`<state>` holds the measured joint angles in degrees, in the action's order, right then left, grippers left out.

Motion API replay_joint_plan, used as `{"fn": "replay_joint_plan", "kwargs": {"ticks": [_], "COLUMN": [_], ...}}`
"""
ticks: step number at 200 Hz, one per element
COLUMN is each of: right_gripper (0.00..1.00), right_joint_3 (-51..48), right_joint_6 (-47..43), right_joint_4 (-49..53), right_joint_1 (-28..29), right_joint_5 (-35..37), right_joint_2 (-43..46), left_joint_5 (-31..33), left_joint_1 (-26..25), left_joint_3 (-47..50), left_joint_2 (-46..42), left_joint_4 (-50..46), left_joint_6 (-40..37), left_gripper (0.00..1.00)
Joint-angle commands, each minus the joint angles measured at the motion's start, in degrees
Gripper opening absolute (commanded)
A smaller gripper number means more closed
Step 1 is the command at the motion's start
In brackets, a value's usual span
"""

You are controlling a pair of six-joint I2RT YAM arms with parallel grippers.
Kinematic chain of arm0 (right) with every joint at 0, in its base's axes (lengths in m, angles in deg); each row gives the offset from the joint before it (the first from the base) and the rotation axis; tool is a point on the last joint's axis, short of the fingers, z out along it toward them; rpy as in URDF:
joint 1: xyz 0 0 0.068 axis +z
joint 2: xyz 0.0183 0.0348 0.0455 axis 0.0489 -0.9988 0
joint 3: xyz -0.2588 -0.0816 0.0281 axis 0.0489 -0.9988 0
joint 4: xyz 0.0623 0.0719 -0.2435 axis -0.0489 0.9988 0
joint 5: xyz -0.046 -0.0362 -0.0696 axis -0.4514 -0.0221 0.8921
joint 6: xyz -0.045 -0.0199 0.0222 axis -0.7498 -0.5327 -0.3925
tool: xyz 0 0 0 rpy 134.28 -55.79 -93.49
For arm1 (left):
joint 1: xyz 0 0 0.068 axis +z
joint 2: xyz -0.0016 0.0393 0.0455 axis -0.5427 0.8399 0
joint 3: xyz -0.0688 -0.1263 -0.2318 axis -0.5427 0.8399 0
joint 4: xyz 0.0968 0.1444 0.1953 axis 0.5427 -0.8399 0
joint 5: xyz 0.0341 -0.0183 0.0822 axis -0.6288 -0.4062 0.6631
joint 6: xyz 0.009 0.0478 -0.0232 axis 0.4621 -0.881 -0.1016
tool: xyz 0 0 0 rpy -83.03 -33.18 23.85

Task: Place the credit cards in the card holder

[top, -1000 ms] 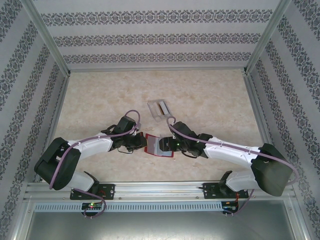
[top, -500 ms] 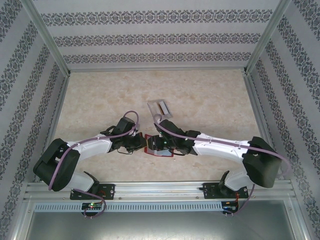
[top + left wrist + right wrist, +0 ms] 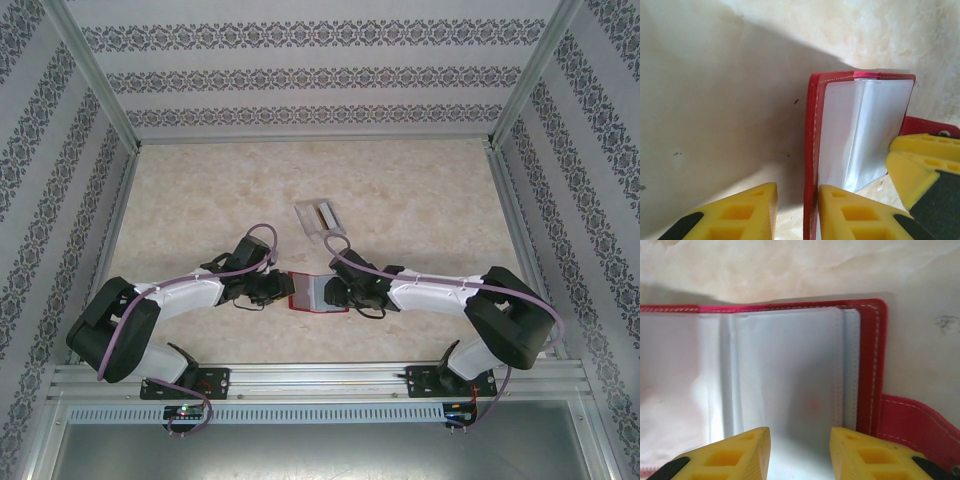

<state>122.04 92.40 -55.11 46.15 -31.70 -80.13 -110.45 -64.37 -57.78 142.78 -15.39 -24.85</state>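
Card holder (image 3: pixel 315 291) is found spread open, left claw (image 3: pixel 797 200) part-open astride its cover edge, right claw (image 3: pixel 800 440) part-open and empty over the pockets; unclamped, it could spring shut.

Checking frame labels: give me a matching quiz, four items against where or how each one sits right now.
Things:
1. card holder
2. translucent tray
3. left gripper
4. right gripper

States:
A. jaws apart over a clear inner pocket
B. farther out, beyond the holder
C. lying open between both grippers
D. jaws apart at the red cover's outer edge

Pairs: 1-C, 2-B, 3-D, 4-A
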Motion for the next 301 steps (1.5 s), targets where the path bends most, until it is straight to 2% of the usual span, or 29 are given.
{"fn": "replay_joint_plan", "kwargs": {"ticks": [1, 37, 51, 68, 93, 123, 163, 205, 262, 301], "right_gripper": [0.38, 0.4, 0.43, 0.49, 0.59, 0.66, 0.67, 0.7, 0.68, 0.64], "right_joint_3": [0.93, 3.65, 4.66, 6.47, 12.91, 23.73, 37.74, 46.85, 51.3, 52.25], "right_joint_6": [-0.36, -4.69, -7.13, -11.49, -21.75, -31.14, -35.92, -39.21, -41.5, -42.86], "right_joint_4": [1.92, 3.83, 3.92, 2.92, 4.08, 8.68, 13.96, 18.11, 21.86, 23.15], "right_joint_1": [-1.11, -2.18, -4.0, -7.38, -9.87, -10.32, -11.23, -11.46, -11.46, -11.09], "right_joint_5": [0.01, 1.37, 1.43, -2.05, -3.75, 3.84, 9.94, 13.66, 21.13, 24.85], "right_joint_2": [-1.02, 3.34, 4.78, 5.36, 3.09, -4.55, -17.6, -27.33, -31.83, -32.06], "left_joint_5": [-0.53, -1.39, -1.43, -1.48, -1.3, -1.45, -1.19, 0.19, -0.02, -0.16], "left_joint_1": [-0.49, -0.55, -0.49, -0.49, -0.56, -0.51, -0.66, -0.83, -0.9, -0.85], "left_joint_3": [-1.41, -0.62, -0.3, 0.26, -0.35, 0.55, 1.36, 2.97, 2.71, 2.28], "left_joint_2": [0.18, 0.34, 0.08, -0.1, -0.12, -1.23, -2.41, -4.69, -4.46, -4.16], "left_joint_4": [-1.86, -0.13, 0.22, 1.33, 0.33, 1.71, 2.38, 2.58, 3.34, 2.73], "left_joint_6": [-1.92, -1.54, -1.13, -0.69, -1.28, -0.36, 0.51, 1.24, 1.11, 0.68], "left_gripper": [0.28, 0.28, 0.28, 0.28, 0.29, 0.28, 0.28, 0.28, 0.28, 0.28]}}
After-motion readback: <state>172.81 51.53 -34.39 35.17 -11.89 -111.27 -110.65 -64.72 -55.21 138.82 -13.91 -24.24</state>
